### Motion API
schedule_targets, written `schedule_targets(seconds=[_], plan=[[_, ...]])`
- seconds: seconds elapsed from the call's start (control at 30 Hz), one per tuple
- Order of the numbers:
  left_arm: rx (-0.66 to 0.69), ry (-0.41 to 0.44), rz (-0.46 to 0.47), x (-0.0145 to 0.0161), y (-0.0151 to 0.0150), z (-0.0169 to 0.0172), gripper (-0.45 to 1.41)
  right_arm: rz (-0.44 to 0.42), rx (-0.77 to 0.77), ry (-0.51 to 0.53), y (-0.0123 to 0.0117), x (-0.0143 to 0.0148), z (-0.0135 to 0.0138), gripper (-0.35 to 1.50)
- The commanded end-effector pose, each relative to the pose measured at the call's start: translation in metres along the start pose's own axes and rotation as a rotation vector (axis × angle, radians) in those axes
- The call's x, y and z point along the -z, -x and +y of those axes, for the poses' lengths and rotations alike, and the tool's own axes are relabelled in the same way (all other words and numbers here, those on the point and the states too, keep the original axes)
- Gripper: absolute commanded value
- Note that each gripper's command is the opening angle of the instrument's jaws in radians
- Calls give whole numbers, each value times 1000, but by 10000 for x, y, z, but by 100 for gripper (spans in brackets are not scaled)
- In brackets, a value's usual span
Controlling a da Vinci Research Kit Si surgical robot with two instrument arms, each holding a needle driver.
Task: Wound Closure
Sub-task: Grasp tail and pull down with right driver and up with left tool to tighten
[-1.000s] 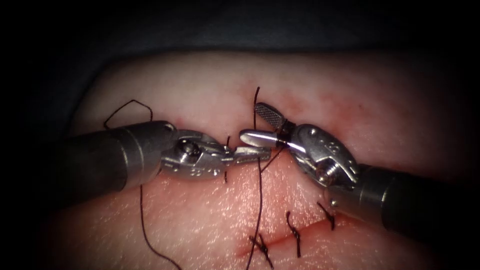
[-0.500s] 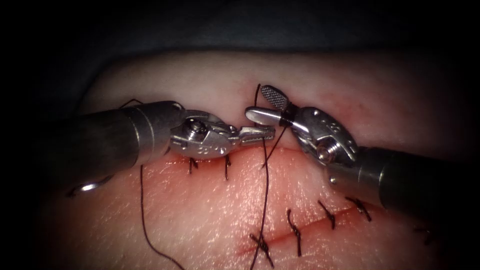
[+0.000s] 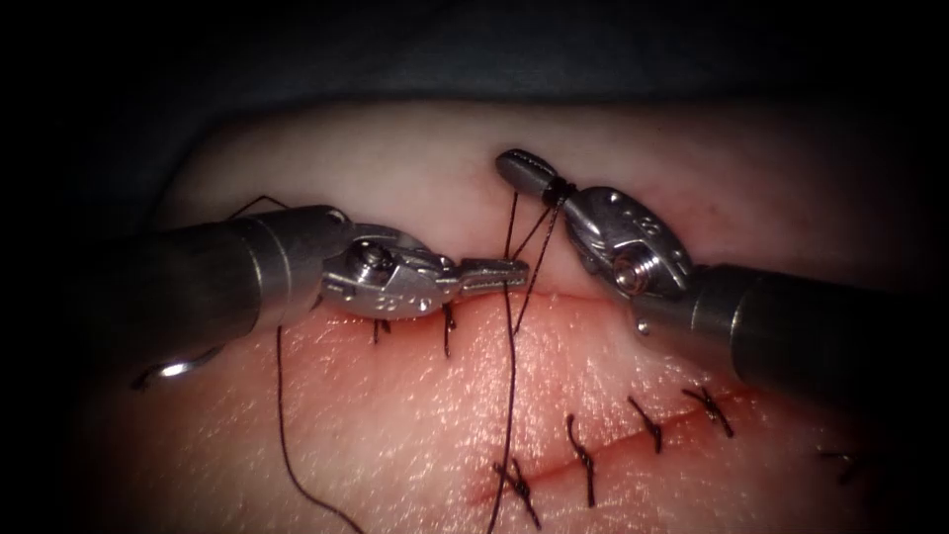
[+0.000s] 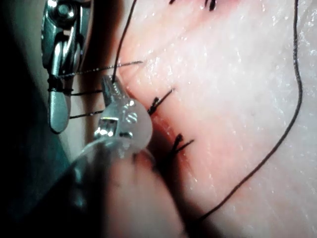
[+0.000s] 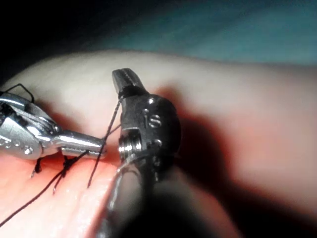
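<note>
Endoscope view | left claw (image 3: 516, 269) clamps thread (image 3: 511, 376) | right claw (image 3: 522, 168) closed, thread-wrapped | needle (image 3: 178, 369) on tissue (image 3: 415, 425)

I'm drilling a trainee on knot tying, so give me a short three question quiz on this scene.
1. True or false: the left arm's end effector grips the curved steel needle.
2. The dark thread is wound round which? A left end effector, B right arm's end effector, C needle.
3. Where does the needle lie?
Key: 1 false, it is shut on the thread. 2 B; its jaws are shut on thread too. 3 Lying on the pink tissue beside the left shaft, held by neither.
</note>
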Motion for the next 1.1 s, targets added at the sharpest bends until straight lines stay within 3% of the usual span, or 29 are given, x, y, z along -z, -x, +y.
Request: schedule_targets(seconds=[0.03,0.3,0.47,0.73,0.9,1.1], plan=[[-3,-4,0,-7,4,-5,-45,3,19,-6,0,-7,-10,-35],[-1,1,-5,6,6,-7,-45,-1,83,-32,22,18,-26,-35],[12,10,-15,17,15,-17,-45,14,114,-55,51,44,-39,-35],[47,10,-59,40,34,-42,-45,42,184,-76,69,89,-53,-35],[97,1,-68,49,63,-78,-45,54,195,-83,81,100,-53,-35],[157,-26,-83,40,122,-116,-45,60,202,-84,87,107,-57,-35]])
